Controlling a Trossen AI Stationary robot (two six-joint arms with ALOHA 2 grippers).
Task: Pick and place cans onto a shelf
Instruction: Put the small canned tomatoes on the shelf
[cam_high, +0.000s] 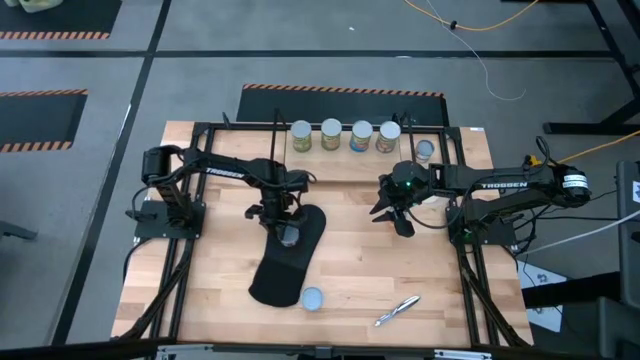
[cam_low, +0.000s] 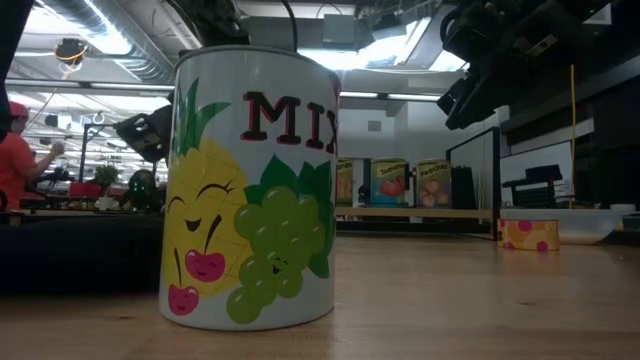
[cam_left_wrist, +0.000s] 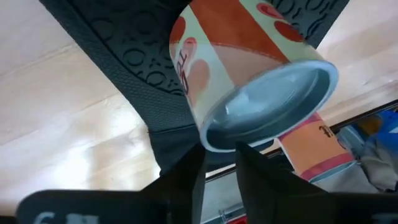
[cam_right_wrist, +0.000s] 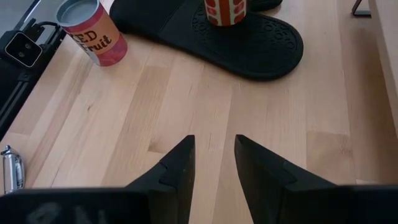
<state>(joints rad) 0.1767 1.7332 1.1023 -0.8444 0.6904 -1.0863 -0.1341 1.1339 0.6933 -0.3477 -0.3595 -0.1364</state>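
Note:
An orange-and-cream can (cam_left_wrist: 249, 68) with a silvery top stands on a black mat (cam_high: 285, 270) left of the table's middle. My left gripper (cam_left_wrist: 219, 155) slants down onto it from the far left, fingers apart, tips at the top's rim. My right gripper (cam_right_wrist: 214, 146) hangs open over bare wood right of the middle, holding nothing. The shelf (cam_high: 345, 155) at the far edge carries several cans (cam_high: 331, 133) on its top board. One can (cam_high: 312, 298) stands near the front edge, another (cam_high: 425, 150) right of the shelf. My left gripper's fingertips (cam_left_wrist: 193, 165) stand at the near edge of the can's top rim (cam_left_wrist: 217, 144), one on either side of it. I cannot tell whether they touch it. The can stands upright on the mat.
A silvery pen (cam_high: 397, 310) lies near the front edge, right of the front can. That can, labelled mixed fruit (cam_low: 250, 190), fills the low view's foreground. Black frame rails (cam_high: 470, 280) run along the table's sides. Bare wood lies between the mat and my right gripper.

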